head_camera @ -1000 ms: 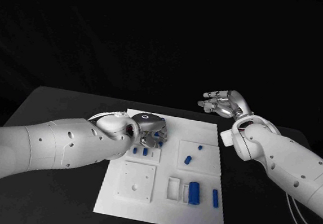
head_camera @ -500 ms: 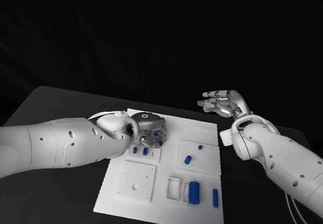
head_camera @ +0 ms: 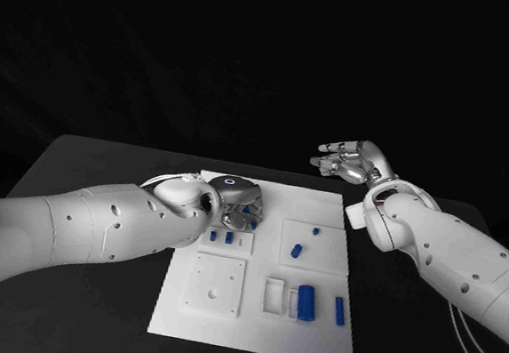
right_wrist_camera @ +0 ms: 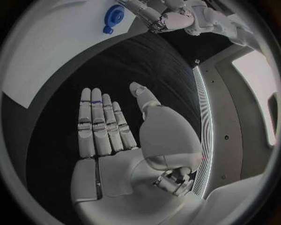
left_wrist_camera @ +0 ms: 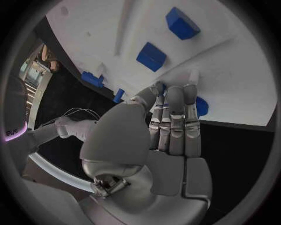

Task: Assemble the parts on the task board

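The white task board lies mid-table. My left hand hangs over its far left corner, fingers straight and together, tips down on the board. A round blue part sits right beside those fingertips and shows as a ring in the right wrist view. A sliver of blue shows between thumb and fingers; I cannot tell whether anything is held. My right hand is raised beyond the board's far right corner, fingers together, holding nothing.
Two small blue pieces stand just nearer than the left hand, two more to their right. A blue cylinder and a slim blue pin lie near the front, beside a white square plate.
My left hand has stayed in place. The right hand has not moved.
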`<state>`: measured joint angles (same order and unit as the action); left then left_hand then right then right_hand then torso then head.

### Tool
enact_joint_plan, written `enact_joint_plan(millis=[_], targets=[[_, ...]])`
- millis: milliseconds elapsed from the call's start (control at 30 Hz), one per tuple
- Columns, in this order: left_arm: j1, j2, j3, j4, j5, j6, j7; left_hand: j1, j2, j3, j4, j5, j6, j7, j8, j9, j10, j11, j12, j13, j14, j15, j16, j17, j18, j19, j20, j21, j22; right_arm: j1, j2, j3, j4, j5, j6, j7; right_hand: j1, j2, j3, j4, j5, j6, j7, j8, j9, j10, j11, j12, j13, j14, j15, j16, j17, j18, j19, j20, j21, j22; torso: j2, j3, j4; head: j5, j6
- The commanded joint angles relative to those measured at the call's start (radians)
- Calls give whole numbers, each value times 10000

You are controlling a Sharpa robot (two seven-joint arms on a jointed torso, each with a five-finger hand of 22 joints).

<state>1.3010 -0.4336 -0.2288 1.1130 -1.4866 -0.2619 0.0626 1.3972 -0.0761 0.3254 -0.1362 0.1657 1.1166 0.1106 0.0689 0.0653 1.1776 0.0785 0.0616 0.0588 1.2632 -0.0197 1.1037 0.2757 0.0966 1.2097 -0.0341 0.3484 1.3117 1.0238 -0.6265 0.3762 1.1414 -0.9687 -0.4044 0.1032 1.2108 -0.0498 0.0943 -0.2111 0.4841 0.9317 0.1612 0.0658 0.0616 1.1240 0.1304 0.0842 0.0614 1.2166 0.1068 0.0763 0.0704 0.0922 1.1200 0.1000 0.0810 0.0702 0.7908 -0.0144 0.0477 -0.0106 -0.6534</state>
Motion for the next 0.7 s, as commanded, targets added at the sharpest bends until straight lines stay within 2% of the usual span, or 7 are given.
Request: enact_joint_plan(millis=[33,200,500,700], targets=[[-84,51,-37,-46,-46,418,16,-76,48,-17,3,-58,8,6,-61,-16,23,-13,-32,-12,50,18,51,15,136,-46,-19,-30,166,-4,8,6,10,-9,138,119,-62,3,11,-24,23,91,11,-57,-9,-72,-22,-14,-15,-75,-15,-61,-15,13,-82,-15,-46,-11,10,-6,-5,-13,-10],[-96,82,-38,-106,-48,582,-16,-66,90,-8,3,-54,83,11,-45,-10,128,-39,-27,-10,66,6,118,34,134,-32,-27,-5,174,-4,6,6,14,-9,143,117,-62,3,11,-24,23,91,11,-57,-9,-72,-22,-14,-15,-75,-15,-61,-15,13,-82,-15,-46,-11,5,-1,0,-9,-27],[-102,94,-39,-141,-95,770,2,-3,317,-136,-33,-39,574,-98,-62,6,689,-208,-33,-2,182,-87,290,84,82,-11,-113,120,181,-4,14,6,14,-9,152,114,-64,22,2,-40,25,115,9,-55,-8,-69,-25,-14,-16,-76,-15,-61,-15,12,-81,-15,-45,-11,-5,-5,3,-10,-46],[-105,90,-39,-131,-130,647,42,22,507,-311,-93,-5,861,-156,-54,17,979,-308,-31,1,338,-147,414,124,57,61,-171,237,178,-4,19,6,13,-9,156,114,-64,22,2,-40,25,115,9,-55,-8,-69,-25,-14,-16,-76,-15,-61,-15,12,-81,-15,-45,-11,-2,-7,1,5,-49]])
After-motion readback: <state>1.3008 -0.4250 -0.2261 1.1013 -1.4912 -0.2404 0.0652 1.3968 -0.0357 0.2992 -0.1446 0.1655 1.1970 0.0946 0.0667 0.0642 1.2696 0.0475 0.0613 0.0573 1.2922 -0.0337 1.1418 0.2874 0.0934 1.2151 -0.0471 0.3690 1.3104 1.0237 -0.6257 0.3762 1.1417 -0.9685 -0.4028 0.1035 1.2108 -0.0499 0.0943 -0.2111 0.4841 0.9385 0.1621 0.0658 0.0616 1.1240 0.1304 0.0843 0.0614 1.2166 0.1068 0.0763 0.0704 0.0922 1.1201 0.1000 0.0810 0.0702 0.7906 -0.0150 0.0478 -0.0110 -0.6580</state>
